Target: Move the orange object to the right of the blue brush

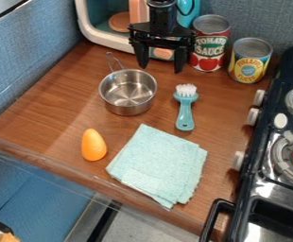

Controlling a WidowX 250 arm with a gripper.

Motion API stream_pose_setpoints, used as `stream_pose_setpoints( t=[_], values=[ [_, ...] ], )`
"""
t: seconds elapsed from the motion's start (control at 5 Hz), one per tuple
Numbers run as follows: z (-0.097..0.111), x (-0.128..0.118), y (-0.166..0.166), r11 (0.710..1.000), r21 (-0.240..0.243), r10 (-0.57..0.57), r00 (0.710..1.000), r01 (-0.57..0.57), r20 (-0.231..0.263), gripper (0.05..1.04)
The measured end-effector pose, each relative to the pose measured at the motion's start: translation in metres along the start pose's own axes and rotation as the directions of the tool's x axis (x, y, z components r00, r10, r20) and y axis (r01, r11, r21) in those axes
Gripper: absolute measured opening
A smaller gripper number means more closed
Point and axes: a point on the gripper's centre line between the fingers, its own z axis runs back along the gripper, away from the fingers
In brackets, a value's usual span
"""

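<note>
The black gripper (160,65) hangs at the top of the camera view, above the back of the wooden counter, its two fingers spread with nothing between them. An orange egg-shaped object (93,145) lies at the front left of the counter, left of the folded cloth. The blue brush (185,111) lies right of centre, bristles toward the back and handle toward the front. It is below and slightly right of the gripper in the view, not touching it.
A metal pot (128,93) stands left of the brush. The light blue cloth (159,163) lies in front. Two cans (210,45) (250,60) and a toy oven (105,28) stand at the back. A black stove (269,165) borders the right side.
</note>
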Motion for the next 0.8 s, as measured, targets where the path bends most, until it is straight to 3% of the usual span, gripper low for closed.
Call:
stream_pose_setpoints(
  t=[0.2,0.4,0.8],
  values=[
    [-0.02,-0.011,0.001,1.0,0.007,-0.005,0.998,0.005,-0.056,0.999],
    [-0.025,-0.052,0.011,0.999,0.01,-0.037,0.994,0.039,-0.101,0.999],
    [-0.011,-0.118,0.047,0.995,0.005,-0.098,0.992,0.098,-0.075,0.999]
  ],
)
